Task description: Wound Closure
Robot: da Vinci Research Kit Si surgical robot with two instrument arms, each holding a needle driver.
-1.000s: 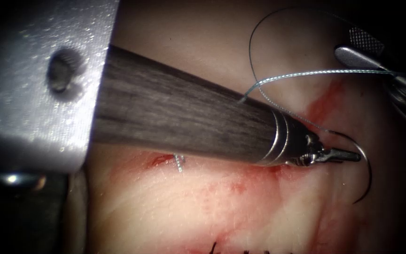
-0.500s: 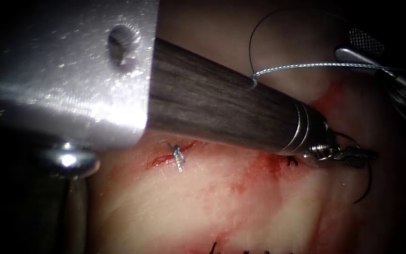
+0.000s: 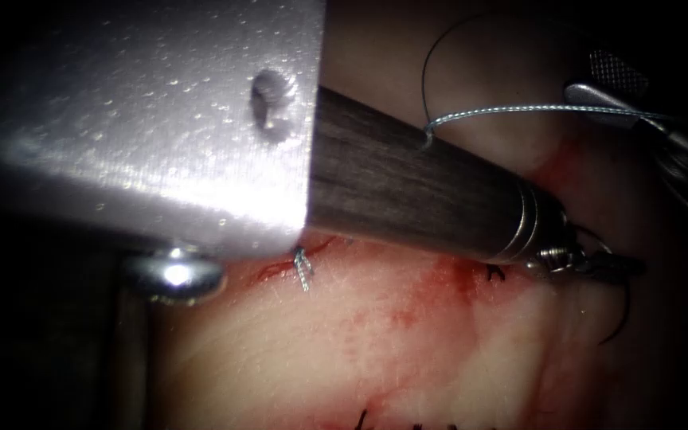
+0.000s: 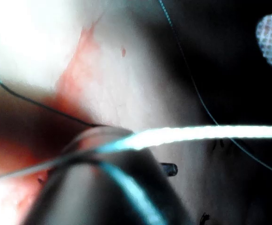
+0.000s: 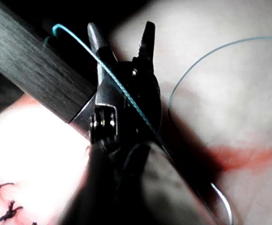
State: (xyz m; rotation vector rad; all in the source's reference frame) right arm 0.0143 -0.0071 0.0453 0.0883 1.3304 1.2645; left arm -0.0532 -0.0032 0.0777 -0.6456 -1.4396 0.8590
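Note:
The left tool's dark shaft (image 3: pixel 408 187) crosses the tissue (image 3: pixel 376 350) from the upper left. Its jaws (image 3: pixel 616 267) are over the curved needle (image 3: pixel 626 306), not holding it, at the right end of the cut (image 3: pixel 274 271). The needle's lower arc hangs over the tissue; I cannot tell whether it touches. Blue thread (image 3: pixel 519 111) runs taut from the shaft to the right tool (image 3: pixel 611 84) at the upper right. In the right wrist view, that tool's jaws (image 5: pixel 121 33) stand open with nothing between them, and the thread (image 5: pixel 121 89) lies across its body. The needle (image 5: pixel 222 199) curves behind it.
A blue knotted stitch (image 3: pixel 302 267) sits on the cut at the left. A dark cut thread end (image 3: pixel 494 273) lies near the left tool's wrist. Dark stitches (image 3: pixel 408 422) line the front edge. Red fluid (image 3: pixel 431 295) stains the tissue. The left arm's silver housing (image 3: pixel 161 127) covers the upper left.
The left tool's housing has moved further right, while its jaws stayed about where they were. The thread over the shaft pulled straighter. The right tool barely moved.

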